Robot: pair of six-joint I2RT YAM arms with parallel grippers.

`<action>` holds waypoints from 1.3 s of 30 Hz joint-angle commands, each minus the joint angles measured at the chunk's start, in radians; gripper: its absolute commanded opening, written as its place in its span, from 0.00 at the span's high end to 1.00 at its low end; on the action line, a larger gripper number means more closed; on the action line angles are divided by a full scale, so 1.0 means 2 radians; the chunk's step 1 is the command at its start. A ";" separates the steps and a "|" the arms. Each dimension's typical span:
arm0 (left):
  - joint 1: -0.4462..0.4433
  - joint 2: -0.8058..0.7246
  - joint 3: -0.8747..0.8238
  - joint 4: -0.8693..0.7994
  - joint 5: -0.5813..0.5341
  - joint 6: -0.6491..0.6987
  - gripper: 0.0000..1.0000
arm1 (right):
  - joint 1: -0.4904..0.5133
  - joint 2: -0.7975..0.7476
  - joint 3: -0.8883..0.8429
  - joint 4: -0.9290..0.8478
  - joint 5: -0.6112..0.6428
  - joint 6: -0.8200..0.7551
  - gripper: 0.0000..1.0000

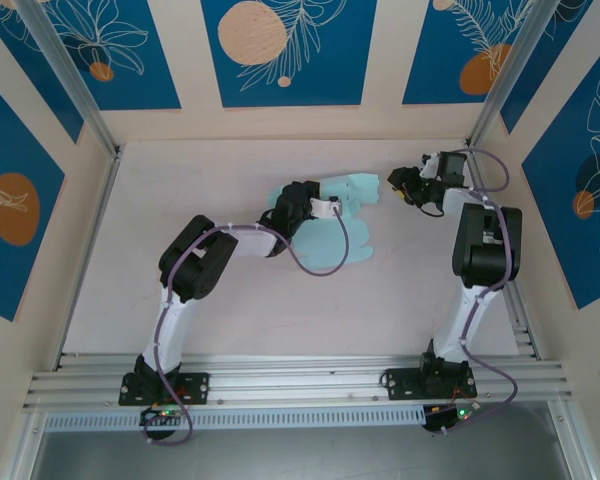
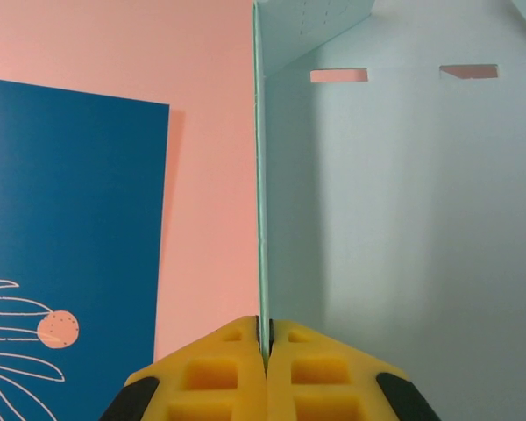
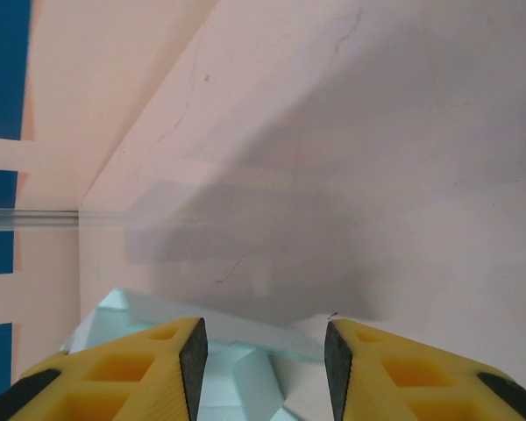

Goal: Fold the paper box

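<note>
From the near rail (image 1: 300, 378), the left arm (image 1: 195, 262) reaches out to mid-table, where the paper box (image 1: 338, 245) lies as a pale-blue sheet, partly raised. The left gripper (image 1: 302, 208) has its yellow fingers (image 2: 219, 373) pinched shut on the edge of one panel, which stands upright from them. I'd guess that is to keep that wall up along its crease. Two small slits (image 2: 338, 75) show in the panel beside it. Farther off to the right, the right gripper (image 1: 405, 186) hovers just beside the sheet's far-right flap (image 1: 365, 187), jaws parted and holding nothing, seemingly lined up to take that flap.
</note>
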 commanded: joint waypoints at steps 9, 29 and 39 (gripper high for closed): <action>-0.006 0.013 -0.005 0.025 0.010 0.015 1.00 | 0.019 0.102 0.104 -0.027 -0.074 0.004 0.57; -0.005 0.012 -0.005 0.030 0.014 0.008 1.00 | -0.030 0.072 0.045 0.030 -0.092 0.040 0.58; -0.005 0.016 0.004 0.029 0.019 -0.006 1.00 | 0.008 0.176 0.192 -0.034 -0.116 0.048 0.58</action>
